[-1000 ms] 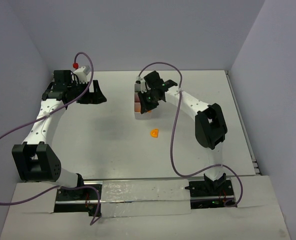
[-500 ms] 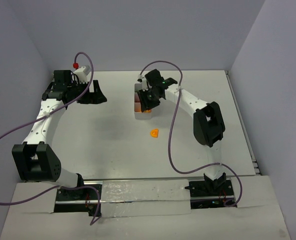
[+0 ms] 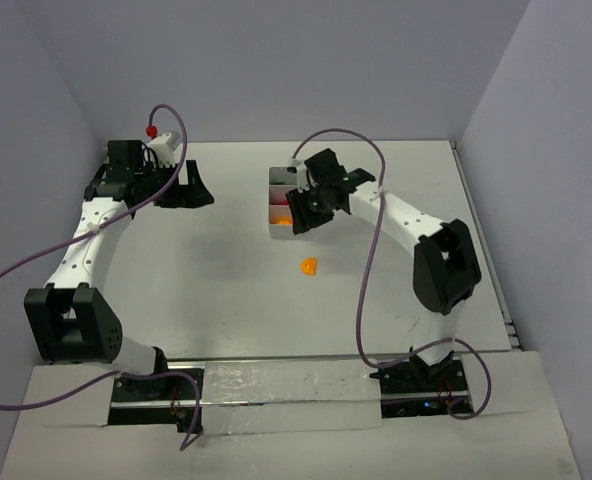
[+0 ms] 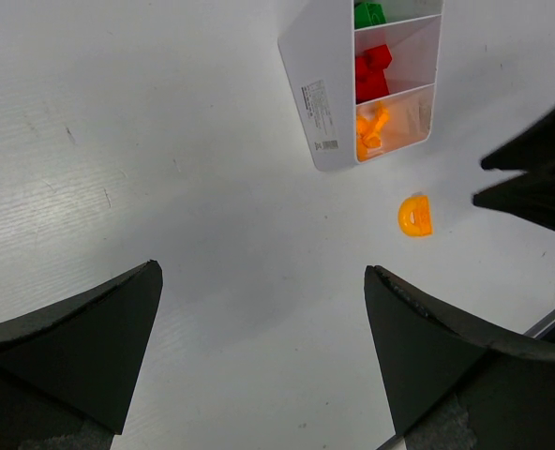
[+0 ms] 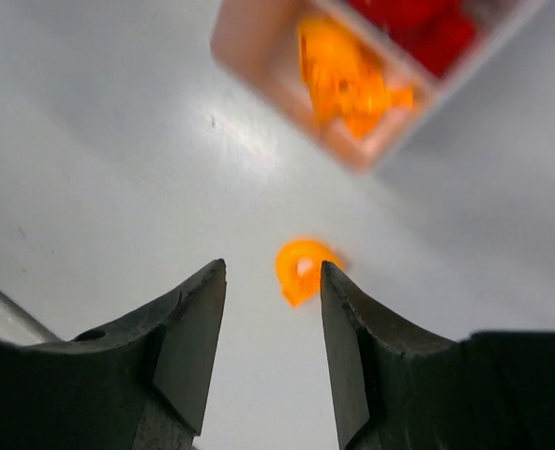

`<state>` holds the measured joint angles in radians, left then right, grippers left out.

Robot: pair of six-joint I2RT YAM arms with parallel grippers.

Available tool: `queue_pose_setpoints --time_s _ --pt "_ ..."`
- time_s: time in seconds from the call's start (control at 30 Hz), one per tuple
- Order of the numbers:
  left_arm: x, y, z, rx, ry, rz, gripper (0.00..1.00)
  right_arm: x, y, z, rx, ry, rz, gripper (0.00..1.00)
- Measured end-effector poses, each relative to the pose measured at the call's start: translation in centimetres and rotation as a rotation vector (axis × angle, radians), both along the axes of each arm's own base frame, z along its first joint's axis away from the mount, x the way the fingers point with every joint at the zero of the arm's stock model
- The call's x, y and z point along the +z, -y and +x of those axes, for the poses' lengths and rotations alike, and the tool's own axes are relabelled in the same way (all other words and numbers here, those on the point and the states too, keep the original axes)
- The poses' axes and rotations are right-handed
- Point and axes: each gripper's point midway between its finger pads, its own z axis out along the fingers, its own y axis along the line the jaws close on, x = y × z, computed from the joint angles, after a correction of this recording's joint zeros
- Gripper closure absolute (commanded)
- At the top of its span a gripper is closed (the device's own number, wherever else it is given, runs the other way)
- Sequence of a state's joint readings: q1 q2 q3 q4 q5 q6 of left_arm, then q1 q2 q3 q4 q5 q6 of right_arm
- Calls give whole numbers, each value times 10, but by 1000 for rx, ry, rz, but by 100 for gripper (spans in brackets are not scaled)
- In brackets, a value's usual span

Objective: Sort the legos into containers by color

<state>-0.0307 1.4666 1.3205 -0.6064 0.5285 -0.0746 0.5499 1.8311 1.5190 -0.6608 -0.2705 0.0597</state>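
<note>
- Orange, curved loose lego [image 4: 414,215] lies alone on the white table [image 4: 165,141]. It is near the tray's end, touches nothing, and sits on the side toward the arm bases.
- White tray [image 4: 317,103] has three compartments in a row. Green legos [image 4: 369,14] fill the far one, red legos [image 4: 373,70] the middle one, and orange legos [image 4: 371,131] the one nearest the loose lego.
- Right gripper [image 5: 270,272] hangs above the table beside the tray's orange end. Its jaws stand partly apart and hold nothing.
- In the right wrist view the loose lego [image 5: 301,270] shows through the gap between the jaws, down on the table and clear of both. That view is blurred.
- In the top view the right gripper [image 3: 301,212] is over the near right part of the tray [image 3: 271,200]. The loose lego [image 3: 309,266] lies apart from it, closer to the bases.
- Left gripper [image 3: 183,192] is at the far left of the table, well apart from the tray. Its fingers [image 4: 71,347] are spread wide with nothing between them.
</note>
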Motion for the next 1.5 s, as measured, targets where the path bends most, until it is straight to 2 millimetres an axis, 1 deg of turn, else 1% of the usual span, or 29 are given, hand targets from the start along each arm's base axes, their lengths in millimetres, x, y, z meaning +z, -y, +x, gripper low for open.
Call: queue_pose_setpoints --time_s 0.1,0.17,0.23,0.33,0.4,0.53,0.7,0.87,1.03,1.17,1.3,1.5 --pt "1 0 1 0 4 0 1 1 27 -32 -42 20 -21 50" --pt "1 0 1 0 5 -1 1 -3 42 -46 -83 26 -43 52" --pt "1 0 1 1 5 -1 1 -13 48 -48 -133 26 -64 53" --pt "1 0 1 2 4 -3 1 -34 56 -50 -204 -1 -107 53" --pt "1 0 1 3 4 -3 1 -45 59 -50 -247 -16 -137 54" --pt "1 0 1 3 4 -2 1 -59 54 -48 -298 -38 -150 54" --pt "1 0 1 3 4 -2 1 -76 46 -55 -312 -81 -170 53" --pt "1 0 1 3 4 -2 1 -81 35 -59 -306 -96 -168 53" --pt "0 0 1 3 3 -1 1 -87 29 -55 -309 -107 -175 54" --pt "-2 0 0 1 0 1 1 -97 27 -49 -319 -113 -197 55" --pt "-4 -1 0 4 -2 8 1 -107 28 -48 -322 -128 -222 58" --pt "-6 -4 1 12 -4 21 1 -109 30 -48 -325 -124 -232 62"
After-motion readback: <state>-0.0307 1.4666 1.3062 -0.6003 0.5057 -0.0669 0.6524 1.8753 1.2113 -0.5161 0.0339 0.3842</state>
